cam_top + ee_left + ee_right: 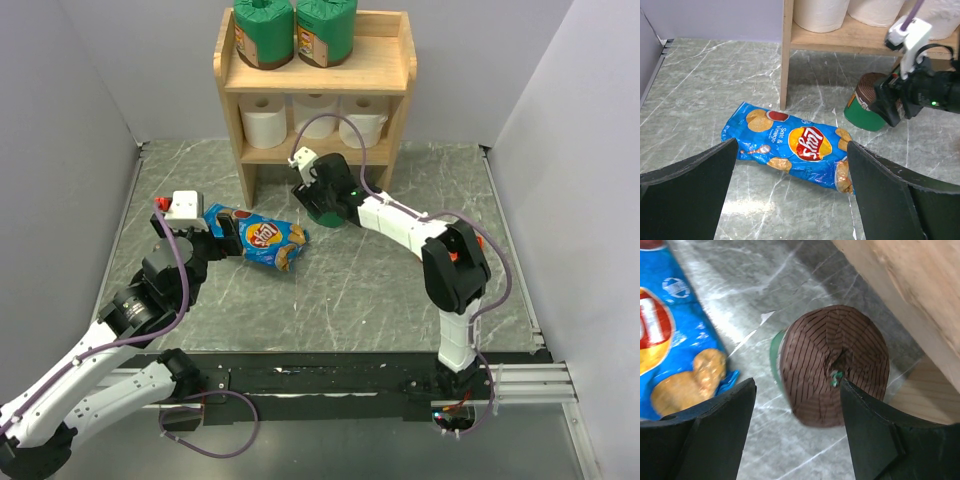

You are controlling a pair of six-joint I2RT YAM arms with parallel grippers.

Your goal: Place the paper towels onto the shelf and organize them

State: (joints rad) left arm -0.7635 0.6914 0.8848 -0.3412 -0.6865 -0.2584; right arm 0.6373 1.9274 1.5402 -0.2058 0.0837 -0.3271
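The light-wood shelf (385, 62) stands at the back. Two green-wrapped paper towels (265, 30) sit on its top board and three white rolls (316, 120) fill the lower tier. A third green roll (832, 365) lies on the table by the shelf's leg (786, 60), its brown striped end facing my right wrist camera. My right gripper (797, 385) hovers over it, open, with the right finger overlapping the roll's edge and the left finger apart from it. My left gripper (792, 145) is wide open and holds nothing.
A blue chip bag (262, 238) lies flat on the marble table just ahead of my left gripper and to the left of the green roll. Grey walls (60, 120) close in both sides. A black rail (330, 378) runs along the near edge.
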